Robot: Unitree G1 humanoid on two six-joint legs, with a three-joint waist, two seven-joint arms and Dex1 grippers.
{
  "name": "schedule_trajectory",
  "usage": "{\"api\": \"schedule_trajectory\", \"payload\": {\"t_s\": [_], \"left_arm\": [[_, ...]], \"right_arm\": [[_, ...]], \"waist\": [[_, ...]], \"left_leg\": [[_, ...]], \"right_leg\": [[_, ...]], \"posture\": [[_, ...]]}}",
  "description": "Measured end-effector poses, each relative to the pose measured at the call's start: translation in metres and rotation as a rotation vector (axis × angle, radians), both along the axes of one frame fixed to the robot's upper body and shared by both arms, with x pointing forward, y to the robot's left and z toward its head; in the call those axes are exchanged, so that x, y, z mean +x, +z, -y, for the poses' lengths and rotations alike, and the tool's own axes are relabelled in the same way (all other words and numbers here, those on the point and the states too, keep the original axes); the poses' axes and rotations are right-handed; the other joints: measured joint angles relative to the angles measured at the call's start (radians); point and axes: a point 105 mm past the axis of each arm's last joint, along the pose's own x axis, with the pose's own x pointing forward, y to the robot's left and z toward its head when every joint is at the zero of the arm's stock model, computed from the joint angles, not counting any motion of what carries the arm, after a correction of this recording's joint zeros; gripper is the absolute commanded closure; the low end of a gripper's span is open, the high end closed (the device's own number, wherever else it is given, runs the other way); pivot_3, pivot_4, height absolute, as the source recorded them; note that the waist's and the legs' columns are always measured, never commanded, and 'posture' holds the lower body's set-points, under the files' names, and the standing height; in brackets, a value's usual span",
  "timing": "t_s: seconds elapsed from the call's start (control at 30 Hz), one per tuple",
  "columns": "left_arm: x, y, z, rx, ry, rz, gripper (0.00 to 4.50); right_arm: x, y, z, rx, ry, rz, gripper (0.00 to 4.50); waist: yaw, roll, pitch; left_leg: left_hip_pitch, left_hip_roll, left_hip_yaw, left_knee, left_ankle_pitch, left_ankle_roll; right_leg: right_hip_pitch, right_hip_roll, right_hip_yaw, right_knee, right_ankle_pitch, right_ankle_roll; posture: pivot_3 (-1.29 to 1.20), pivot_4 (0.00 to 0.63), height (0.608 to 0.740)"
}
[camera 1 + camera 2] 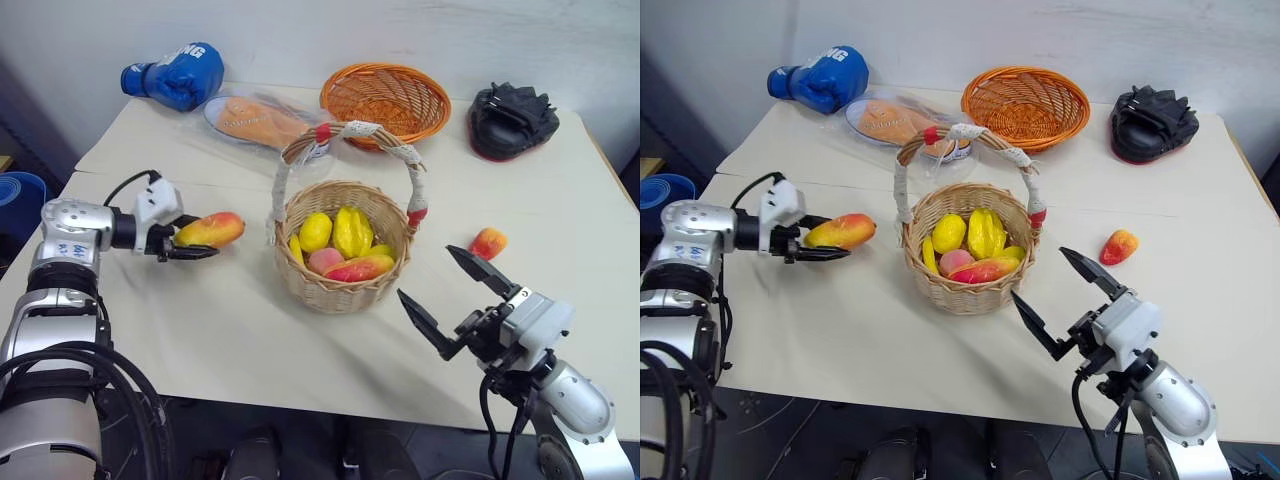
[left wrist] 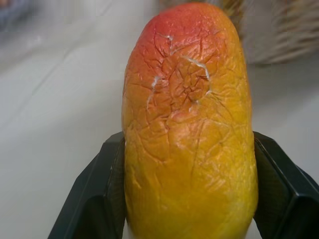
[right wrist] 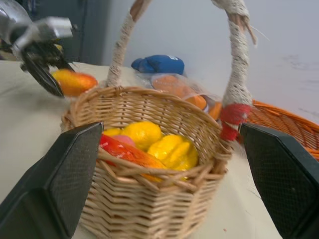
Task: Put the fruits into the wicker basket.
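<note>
The wicker basket (image 1: 340,290) stands mid-table under its cloth-wrapped handle (image 1: 350,130). In it lie yellow fruits (image 1: 352,230), a pink peach (image 1: 325,260) and a red-yellow mango (image 1: 362,268). My left gripper (image 1: 205,240) is shut on an elongated yellow-to-red mango (image 1: 215,229), held just above the table left of the basket; the left wrist view has this mango (image 2: 189,139) between both fingers. A small round mango (image 1: 488,243) lies on the table right of the basket. My right gripper (image 1: 425,272) is open near the basket's right front, nothing between its fingers.
At the back of the table sit a blue boxing glove (image 1: 178,75), an orange flat item in clear plastic (image 1: 258,120), a shallow orange woven bowl (image 1: 385,100) and a black padded mitt (image 1: 512,120). The table's front edge (image 1: 300,405) runs close to my arms.
</note>
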Motion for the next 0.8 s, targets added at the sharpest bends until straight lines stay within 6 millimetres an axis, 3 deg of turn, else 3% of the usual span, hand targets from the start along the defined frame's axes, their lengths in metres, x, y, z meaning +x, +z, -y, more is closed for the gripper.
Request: {"api": "schedule_trajectory", "payload": {"t_s": [0.1, 0.23, 0.3, 0.43, 0.63, 0.8], "left_arm": [[-0.024, 0.011, 0.018, -0.066, -0.074, -0.035, 1.83], [-0.069, 0.034, 0.087, -0.189, -0.314, -0.068, 1.83], [-0.077, 0.043, 0.115, -0.231, -0.346, -0.035, 1.83], [-0.068, 0.038, 0.156, -0.306, -0.260, -0.015, 1.83], [-0.048, 0.027, 0.182, -0.298, -0.109, 0.020, 1.83], [-0.033, 0.022, 0.187, -0.283, -0.052, 0.026, 0.25]], "right_arm": [[0.000, -0.007, 0.009, -0.012, -0.026, -0.024, 0.00], [0.001, -0.010, 0.012, -0.023, -0.024, -0.035, 0.00], [0.002, -0.009, 0.012, -0.020, -0.015, -0.030, 0.00], [0.001, -0.014, 0.012, -0.028, -0.007, -0.050, 0.00], [-0.002, -0.020, 0.015, -0.028, -0.019, -0.074, 0.00], [-0.006, -0.026, 0.016, -0.023, -0.043, -0.091, 0.00]], "waist": [[-0.001, 0.001, 0.000], [0.006, 0.001, 0.000], [0.007, 0.001, 0.000], [0.002, 0.002, 0.000], [0.004, 0.002, 0.000], [0.003, 0.002, 0.000]], "left_leg": [[0.001, 0.000, 0.000, 0.000, 0.000, 0.000], [0.003, -0.002, -0.002, 0.002, 0.000, 0.001], [0.004, -0.004, -0.002, 0.002, -0.001, 0.004], [0.005, -0.004, -0.002, 0.002, 0.000, 0.004], [0.005, -0.002, -0.003, 0.002, 0.001, -0.001], [0.005, -0.002, -0.001, 0.002, 0.001, -0.001]], "right_leg": [[0.001, -0.001, 0.003, 0.002, 0.000, 0.000], [0.003, -0.003, 0.003, 0.003, 0.000, 0.000], [0.005, -0.003, 0.004, 0.003, 0.001, 0.003], [0.006, 0.000, 0.007, 0.002, 0.001, 0.004], [0.003, 0.007, 0.013, 0.003, 0.001, 0.004], [0.002, 0.007, 0.014, 0.003, 0.001, 0.004]], "posture": [[0.00, 0.150, 0.740], [0.00, 0.150, 0.740], [0.00, 0.150, 0.740], [0.00, 0.150, 0.740], [0.00, 0.150, 0.740], [0.00, 0.150, 0.740]]}}
